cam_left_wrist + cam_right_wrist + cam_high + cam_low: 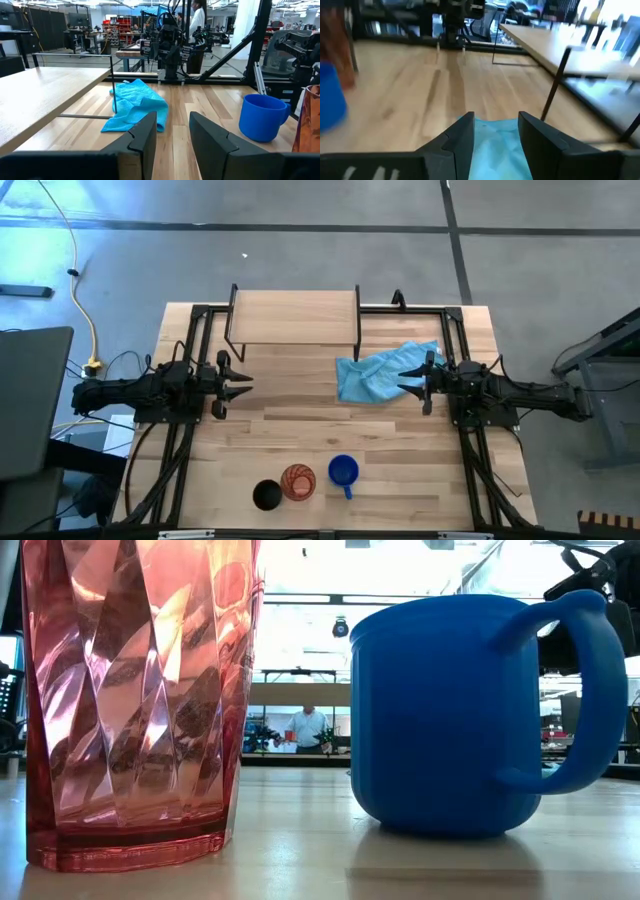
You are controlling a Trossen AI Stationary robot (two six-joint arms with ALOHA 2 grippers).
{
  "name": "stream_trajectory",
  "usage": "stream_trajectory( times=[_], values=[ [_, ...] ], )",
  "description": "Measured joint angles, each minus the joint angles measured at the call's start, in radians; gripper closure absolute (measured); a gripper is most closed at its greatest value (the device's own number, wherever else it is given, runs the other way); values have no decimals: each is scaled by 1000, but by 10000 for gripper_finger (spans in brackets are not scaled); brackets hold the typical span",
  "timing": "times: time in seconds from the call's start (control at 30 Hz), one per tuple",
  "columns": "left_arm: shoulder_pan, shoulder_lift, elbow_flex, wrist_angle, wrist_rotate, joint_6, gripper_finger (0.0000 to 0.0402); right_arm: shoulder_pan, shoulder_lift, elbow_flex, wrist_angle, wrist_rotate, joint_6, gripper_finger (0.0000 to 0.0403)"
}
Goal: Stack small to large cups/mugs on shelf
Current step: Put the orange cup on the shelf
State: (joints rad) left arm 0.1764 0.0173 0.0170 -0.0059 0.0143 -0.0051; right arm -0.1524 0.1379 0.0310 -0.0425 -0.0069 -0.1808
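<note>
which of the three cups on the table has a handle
The blue plastic mug, rightmost in the row at the table's near edge. Its handle shows clearly in the low view; the faceted orange-red tumbler and the black cup have none.

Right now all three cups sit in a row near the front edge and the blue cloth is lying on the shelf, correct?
Not quite. The high view shows the blue cloth on the tabletop beside the shelf, not on it. The three cups do sit near the front edge.

Bare wood across the table (300, 395) middle. Shelf (293, 317) at upper centre, top unoccupied. Cloth (378, 373) crumpled right of centre. Black cup (267, 496), tumbler (298, 481) and mug (343, 472) crowded along the lower edge.
</note>
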Motion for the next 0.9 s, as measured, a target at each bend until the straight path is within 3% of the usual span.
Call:
stream_trajectory(
  times=[0.13,0.3,0.47,0.57,0.8,0.9],
  values=[
    [-1,0,0,17,35,-73,295,0,0,0,0,4,-165,258],
    [-1,0,0,139,204,-521,295,0,0,0,4,41,-211,258],
    [-1,0,0,234,212,-708,295,0,0,0,7,44,-121,258],
    [-1,0,0,297,221,-811,295,0,0,0,25,25,23,258],
    [0,0,0,366,190,-890,295,0,0,0,308,15,764,258],
    [0,0,0,354,156,-955,295,0,0,0,376,49,912,258]
  ],
)
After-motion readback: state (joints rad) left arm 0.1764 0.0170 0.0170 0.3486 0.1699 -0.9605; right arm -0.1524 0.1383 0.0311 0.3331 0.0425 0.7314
